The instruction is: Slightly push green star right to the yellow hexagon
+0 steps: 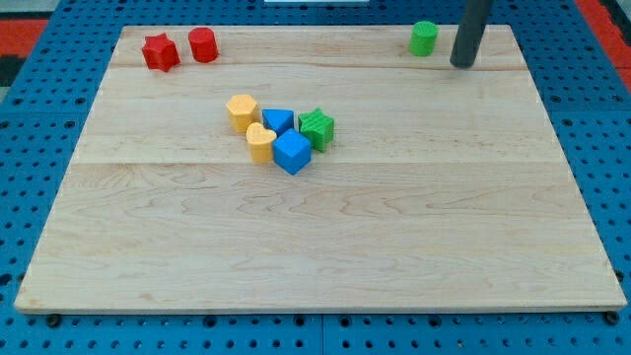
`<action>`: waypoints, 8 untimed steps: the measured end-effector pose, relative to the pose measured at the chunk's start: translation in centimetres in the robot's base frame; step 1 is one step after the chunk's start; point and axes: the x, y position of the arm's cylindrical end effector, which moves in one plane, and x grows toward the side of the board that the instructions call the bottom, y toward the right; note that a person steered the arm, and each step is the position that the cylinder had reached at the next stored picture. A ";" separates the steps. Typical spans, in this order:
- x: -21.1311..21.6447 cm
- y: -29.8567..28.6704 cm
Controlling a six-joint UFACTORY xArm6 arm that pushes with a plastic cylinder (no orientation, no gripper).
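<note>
No claw on this arm, just the rod. My tip (461, 63) sits at the tabletop's (394, 256) top right, just right of the green cylinder (424, 38), well apart from the centre cluster. Green star (317, 128) touches the blue blocks (292, 152), yellow hexagon (242, 111) on the cluster's left. Red star (160, 51) and red cylinder (203, 45) top left.

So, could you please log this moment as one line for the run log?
my tip: view's top right, beside green cylinder | green star: untouched, right of blue blocks | yellow hexagon: cluster's left
</note>
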 end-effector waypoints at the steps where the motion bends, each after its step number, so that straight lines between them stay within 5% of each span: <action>1: 7.0 -2.7; 3: 19.9 -11.6; 4: 18.9 -15.7; 6: 9.3 -19.7; 8: 8.9 -26.2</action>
